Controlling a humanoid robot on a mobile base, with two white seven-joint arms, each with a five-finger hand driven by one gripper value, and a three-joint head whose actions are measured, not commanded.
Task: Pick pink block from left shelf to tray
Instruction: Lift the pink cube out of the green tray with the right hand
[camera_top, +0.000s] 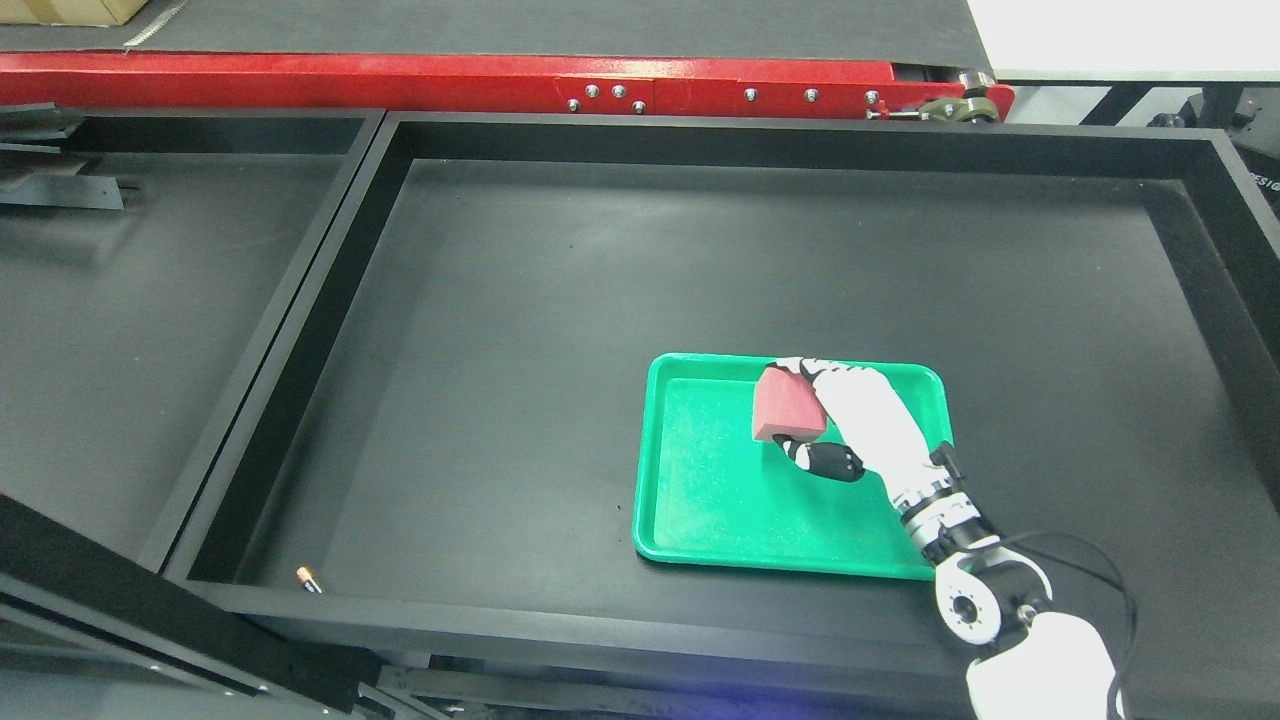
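Black and matte, the big walled desk (520, 330) filled most of what we saw from the head camera, with a second, similar bay (130, 330) alongside it on the left and a red metal beam (450, 85) studded with bolts running along the far edge. Next in size came the green tray (700, 480), lying flat on the desk right of centre and toward the near side. We saw the right arm (1040, 650) come in from the lower right corner (white casing, a black cable looping off it) and reach across the tray's right rim. The right robot hand (815, 420) was closed around the pink block (786, 405), its white fingers (800, 368) wrapping the block's far side and its dark thumb (830, 460) tucked under the near side. We found the block over the tray's upper middle; whether it touched the tray floor, we could not tell. Smallest of all, a little orange-tipped object (309, 579) lay by the desk's near left wall.
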